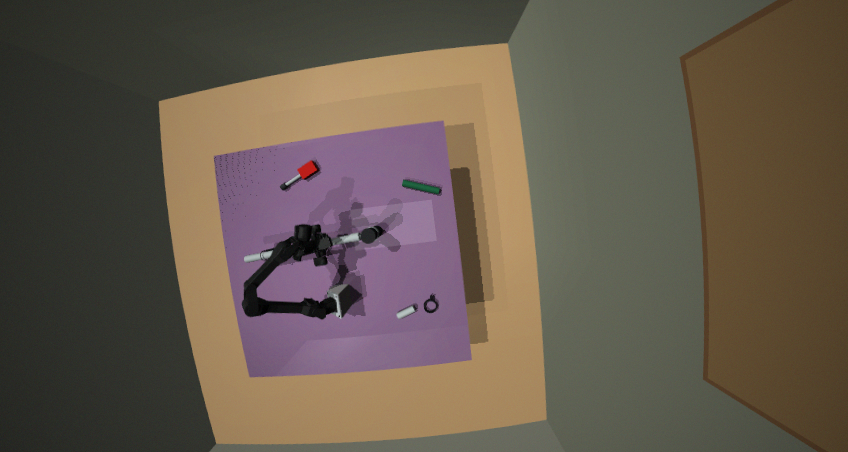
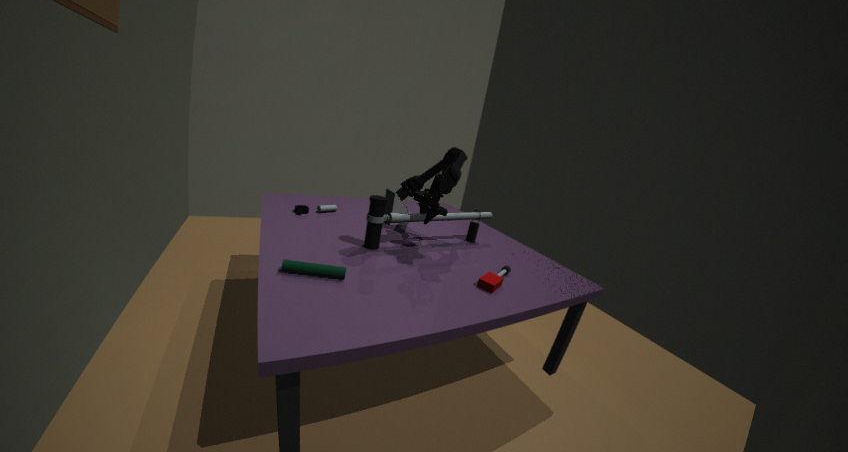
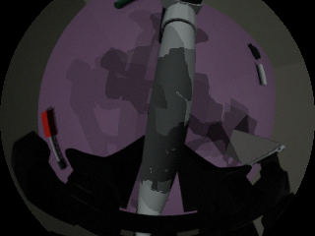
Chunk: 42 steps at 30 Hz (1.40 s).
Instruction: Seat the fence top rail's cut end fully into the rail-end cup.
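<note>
The pale grey rail [image 1: 351, 239] [image 2: 464, 216] [image 3: 177, 39] runs nearly level from the big black post [image 1: 370, 234] [image 2: 373, 236] through the loop cap above the short black post [image 2: 472, 232]. Its front end enters the rail-end cup [image 2: 387, 217] [image 3: 180, 15]; how deep it sits cannot be told. The grey brace band [image 2: 375, 218] is round the big post, a little below its black cap [image 2: 377, 198]. My gripper [image 1: 328, 243] [image 2: 429, 218] [image 3: 160, 141] is shut on the rail, between the cup and the loop cap, nearer the cup. The arm partly hides the rail from above.
A green cylinder [image 1: 421, 186] [image 2: 313, 269] and a red block with a grey handle [image 1: 307, 169] [image 2: 490, 281] lie on the purple table [image 1: 273, 352] [image 2: 357, 316]. A short white tube [image 1: 406, 311] [image 2: 326, 208] and a black ring [image 1: 424, 305] [image 2: 301, 209] lie beyond the arm's base.
</note>
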### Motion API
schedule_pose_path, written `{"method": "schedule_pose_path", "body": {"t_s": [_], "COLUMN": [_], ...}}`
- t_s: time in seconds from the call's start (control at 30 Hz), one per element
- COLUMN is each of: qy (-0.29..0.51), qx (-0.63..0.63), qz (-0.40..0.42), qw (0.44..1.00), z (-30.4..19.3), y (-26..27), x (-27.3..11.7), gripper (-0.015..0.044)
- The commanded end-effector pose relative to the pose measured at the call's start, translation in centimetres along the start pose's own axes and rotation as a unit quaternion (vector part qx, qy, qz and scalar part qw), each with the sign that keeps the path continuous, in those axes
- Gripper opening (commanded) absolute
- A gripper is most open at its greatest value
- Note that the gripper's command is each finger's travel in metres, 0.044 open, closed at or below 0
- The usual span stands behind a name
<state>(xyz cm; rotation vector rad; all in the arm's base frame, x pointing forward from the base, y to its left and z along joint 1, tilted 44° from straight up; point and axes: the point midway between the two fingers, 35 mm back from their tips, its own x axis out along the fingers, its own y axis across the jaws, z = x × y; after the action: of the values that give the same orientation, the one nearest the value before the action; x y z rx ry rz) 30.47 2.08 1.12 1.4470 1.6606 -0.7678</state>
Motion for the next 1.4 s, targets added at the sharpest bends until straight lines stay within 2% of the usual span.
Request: {"method": "schedule_pose_path", "body": {"t_s": [0.0,1.37], "qy": [-0.006,-0.008], "qx": [0.001,0.001], "qz": [0.002,0.002], "qw": [1.000,1.000], "z": [0.42,0.77], "y": [-0.04,-0.02], "x": [-0.24,-0.43], "gripper": [0.0000,0.0000]}}
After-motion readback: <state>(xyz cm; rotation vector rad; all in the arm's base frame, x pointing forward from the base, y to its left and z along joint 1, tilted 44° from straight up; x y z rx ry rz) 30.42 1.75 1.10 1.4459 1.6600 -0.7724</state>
